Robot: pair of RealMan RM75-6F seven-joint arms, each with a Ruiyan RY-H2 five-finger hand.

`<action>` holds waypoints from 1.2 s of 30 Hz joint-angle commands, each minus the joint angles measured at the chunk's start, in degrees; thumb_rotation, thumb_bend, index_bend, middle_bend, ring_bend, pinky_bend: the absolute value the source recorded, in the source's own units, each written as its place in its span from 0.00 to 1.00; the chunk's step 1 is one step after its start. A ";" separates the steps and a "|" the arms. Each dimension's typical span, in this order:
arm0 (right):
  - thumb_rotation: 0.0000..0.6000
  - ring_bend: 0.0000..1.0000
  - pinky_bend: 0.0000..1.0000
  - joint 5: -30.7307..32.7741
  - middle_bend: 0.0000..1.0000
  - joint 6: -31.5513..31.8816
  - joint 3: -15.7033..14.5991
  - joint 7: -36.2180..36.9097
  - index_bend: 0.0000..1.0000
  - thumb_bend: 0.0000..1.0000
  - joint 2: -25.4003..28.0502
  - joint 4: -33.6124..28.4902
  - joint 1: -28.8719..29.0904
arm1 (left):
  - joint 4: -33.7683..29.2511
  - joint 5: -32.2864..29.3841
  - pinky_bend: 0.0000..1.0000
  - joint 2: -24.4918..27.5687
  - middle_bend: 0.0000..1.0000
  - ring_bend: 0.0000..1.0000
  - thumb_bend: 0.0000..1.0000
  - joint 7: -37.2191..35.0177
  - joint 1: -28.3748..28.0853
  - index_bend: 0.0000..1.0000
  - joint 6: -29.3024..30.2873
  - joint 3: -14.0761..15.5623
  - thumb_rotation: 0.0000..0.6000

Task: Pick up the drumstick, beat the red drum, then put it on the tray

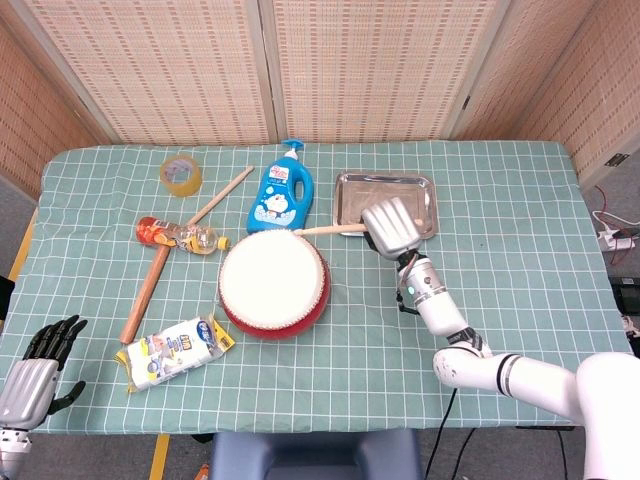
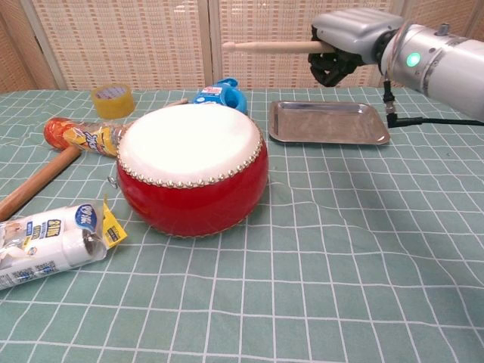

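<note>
The right hand (image 2: 349,45) is gripping the drumstick (image 2: 268,47) level, high in the upper right of the frame above the metal tray (image 2: 327,123), apparently readying to set it down, clear of the red drum (image 2: 193,170).

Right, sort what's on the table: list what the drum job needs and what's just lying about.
Job:
drumstick, held by the right robot hand
red drum
tray

Lying about:
tape roll
blue bottle
orange tube
white packet
second wooden stick
wooden handle
</note>
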 commanded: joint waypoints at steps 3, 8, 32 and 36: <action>1.00 1.00 1.00 3.22 1.00 -4.97 -0.69 5.43 1.00 0.99 -1.69 8.25 -2.46 | -0.38 0.06 0.00 0.05 0.00 0.00 0.23 0.41 0.01 0.07 0.07 0.00 1.00; 1.00 1.00 1.00 3.83 1.00 -10.75 -0.06 11.87 1.00 0.94 -6.62 19.10 -1.98 | -0.97 -0.31 0.00 0.25 0.00 0.00 0.23 1.08 0.15 0.07 -0.16 0.09 1.00; 1.00 0.31 0.36 -7.09 0.54 -28.08 2.80 37.73 0.57 0.69 -22.44 56.28 9.00 | -3.13 -2.00 0.00 1.76 0.00 0.00 0.23 2.30 1.51 0.07 0.69 -0.32 1.00; 1.00 0.22 0.28 -7.88 0.44 -28.38 2.70 38.92 0.44 0.61 -22.89 57.58 9.18 | -3.11 -1.99 0.00 1.76 0.00 0.00 0.23 2.25 1.55 0.07 0.74 -0.38 1.00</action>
